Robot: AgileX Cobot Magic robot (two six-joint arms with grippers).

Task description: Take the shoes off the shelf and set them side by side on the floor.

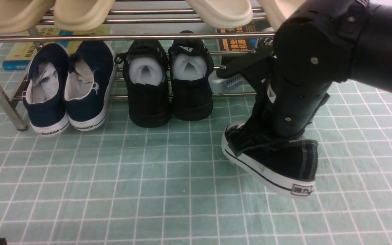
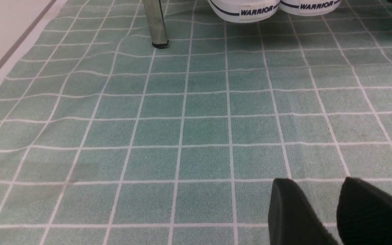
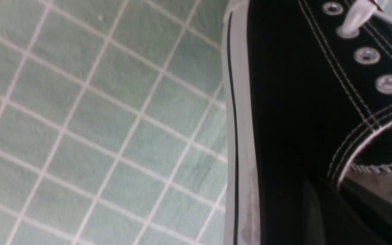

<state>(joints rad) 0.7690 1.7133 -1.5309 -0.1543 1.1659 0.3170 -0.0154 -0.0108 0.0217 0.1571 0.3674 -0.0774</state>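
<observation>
One black canvas shoe [image 1: 277,160] with a white striped sole hangs tilted just over the green gridded floor [image 1: 148,177], heel toward me. I cannot tell whether it touches the cloth. My right gripper [image 3: 339,204] is shut on its side wall near the collar, one finger inside and one outside; eyelets and white lace of the shoe [image 3: 284,85] fill that view. The right arm [image 1: 301,85] hides the right end of the silver shelf [image 1: 148,36]. The pair's other shoe is hidden. My left gripper [image 2: 315,183] hovers open over bare floor [image 2: 199,129], holding nothing.
On the lower tier sit navy slip-ons [image 1: 68,85] and all-black lace-ups [image 1: 168,85]; the grey device [image 1: 225,83] beside them is mounted on my right gripper. Cream slippers [image 1: 46,13] occupy the upper tier, books [image 1: 22,54] lie behind. A shelf leg [image 2: 155,23] and the navy heels [image 2: 250,10] stand ahead of the left gripper.
</observation>
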